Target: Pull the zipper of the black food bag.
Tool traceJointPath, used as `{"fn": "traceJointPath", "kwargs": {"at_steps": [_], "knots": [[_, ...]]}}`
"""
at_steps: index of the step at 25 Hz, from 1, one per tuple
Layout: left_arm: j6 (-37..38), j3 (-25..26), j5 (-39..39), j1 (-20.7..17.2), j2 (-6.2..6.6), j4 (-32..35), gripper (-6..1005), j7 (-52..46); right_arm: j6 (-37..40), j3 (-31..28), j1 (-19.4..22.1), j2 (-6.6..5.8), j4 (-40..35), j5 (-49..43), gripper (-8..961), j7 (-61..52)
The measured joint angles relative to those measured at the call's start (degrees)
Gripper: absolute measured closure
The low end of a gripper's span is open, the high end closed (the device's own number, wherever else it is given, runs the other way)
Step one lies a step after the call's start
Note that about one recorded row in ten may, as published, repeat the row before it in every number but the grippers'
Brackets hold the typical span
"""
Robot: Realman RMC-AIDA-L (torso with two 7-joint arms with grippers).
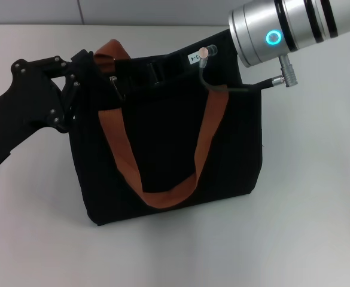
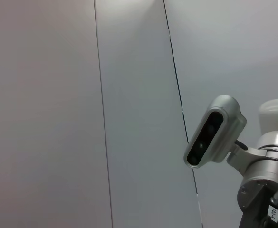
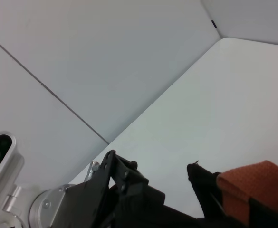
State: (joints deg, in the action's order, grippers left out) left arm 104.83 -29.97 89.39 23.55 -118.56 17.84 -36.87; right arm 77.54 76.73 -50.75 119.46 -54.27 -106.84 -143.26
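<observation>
On the white tabletop your boxy black fabric food bag stands upright, its small silvery zipper tab at the top edge. Your left gripper presses there; your right gripper's grip can't be made out.

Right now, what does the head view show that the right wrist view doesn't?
Only the head view: the whole black bag standing on the table, its zipper pull near the left gripper, and the front strap.
Only the right wrist view: the wall panels up close.
Both: the left gripper at the bag's top edge and an orange strap.
</observation>
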Motion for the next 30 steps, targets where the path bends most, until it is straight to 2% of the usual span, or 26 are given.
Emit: {"fn": "traceJointPath", "kwargs": {"at_steps": [10, 21, 24, 30], "knots": [[0.0, 0.0, 0.0, -0.1, 0.0, 0.0, 920, 0.0, 0.6, -0.5, 0.6, -0.27, -0.3, -0.2, 953, 0.0], [0.0, 0.0, 0.0, 0.5, 0.0, -0.6, 918, -0.1, 0.6, 0.4, 0.1, -0.15, -0.5, 0.2, 788, 1.5], [0.0, 0.0, 0.0, 0.5, 0.0, -0.6, 917, -0.1, 0.6, 0.5, 0.1, -0.12, -0.8, 0.4, 696, 1.6], [1.1, 0.0, -0.1, 0.6, 0.03, -0.6, 916, -0.6, 0.2, 0.2, 0.1, -0.02, -0.5, 0.5, 699, 2.2]]}}
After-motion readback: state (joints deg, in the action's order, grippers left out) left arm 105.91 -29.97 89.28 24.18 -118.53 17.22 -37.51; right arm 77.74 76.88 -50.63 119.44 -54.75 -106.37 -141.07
